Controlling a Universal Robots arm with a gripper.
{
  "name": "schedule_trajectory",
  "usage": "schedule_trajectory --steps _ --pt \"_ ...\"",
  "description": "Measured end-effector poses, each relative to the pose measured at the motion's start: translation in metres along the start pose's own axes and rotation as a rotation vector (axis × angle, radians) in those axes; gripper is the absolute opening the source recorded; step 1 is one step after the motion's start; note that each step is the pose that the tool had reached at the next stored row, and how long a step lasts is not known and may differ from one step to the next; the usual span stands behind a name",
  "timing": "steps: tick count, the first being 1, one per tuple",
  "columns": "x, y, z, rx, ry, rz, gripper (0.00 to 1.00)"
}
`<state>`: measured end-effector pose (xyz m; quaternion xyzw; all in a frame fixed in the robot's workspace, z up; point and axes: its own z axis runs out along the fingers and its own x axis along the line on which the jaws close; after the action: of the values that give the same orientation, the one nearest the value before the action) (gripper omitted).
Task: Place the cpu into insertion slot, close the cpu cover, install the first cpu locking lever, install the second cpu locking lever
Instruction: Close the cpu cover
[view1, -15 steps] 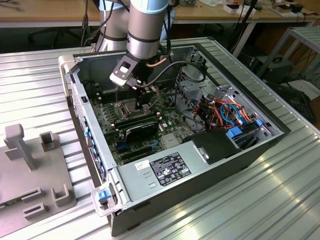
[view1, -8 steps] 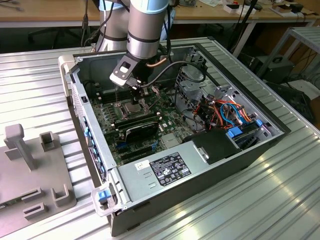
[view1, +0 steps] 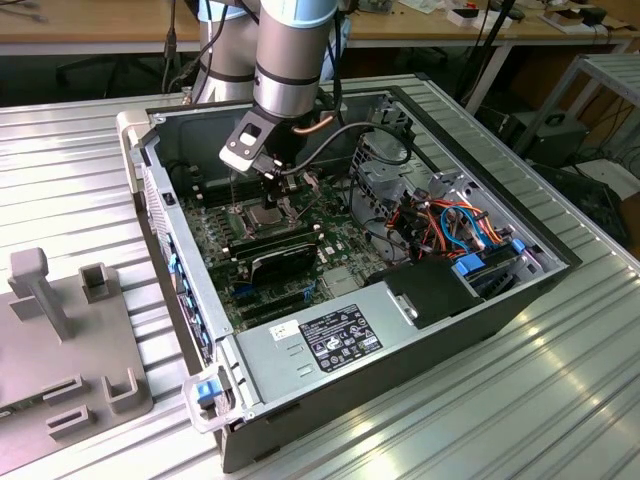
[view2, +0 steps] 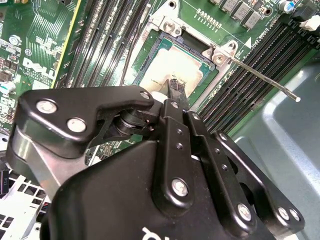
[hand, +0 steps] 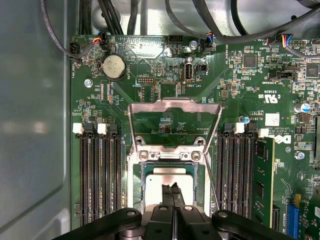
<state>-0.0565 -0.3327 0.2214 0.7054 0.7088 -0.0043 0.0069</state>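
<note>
A ribbed metal table (view1: 560, 400) fills the exterior view, with an open computer case (view1: 430, 290) at the centre of the frame. A grey plastic holder (view1: 70, 340) sits at the lower left. The robot arm (view1: 292, 60) comes down from the top centre into the case, over the green circuit board (view1: 225, 270).

In the first wrist view the gripper (hand: 172, 189) hangs right over the socket (hand: 134, 180), its jaws together with nothing between them. The cover (hand: 145, 105) is swung open and lies back on the board, between the two banks of memory slots (hand: 97, 175). The chip (hand: 160, 175) lies flat in the socket. In the second wrist view one fingertip (view2: 176, 89) is at the chip's top plate, and a thin metal lever (view2: 262, 77) stands free of the socket corner.
</note>
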Motion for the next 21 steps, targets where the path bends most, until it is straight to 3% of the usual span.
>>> schedule_trajectory --steps 8,11,13,21 --pt "0.0000 0.0000 0.0000 0.0000 0.0000 0.000 0.11" --pt "-0.0001 0.0000 -0.0033 0.0000 -0.0001 0.000 0.11" --pt "-0.0002 0.0000 -0.0130 0.0000 -0.0001 0.000 0.11" --pt "-0.0003 0.0001 -0.0302 -0.0005 0.0001 0.000 0.11"
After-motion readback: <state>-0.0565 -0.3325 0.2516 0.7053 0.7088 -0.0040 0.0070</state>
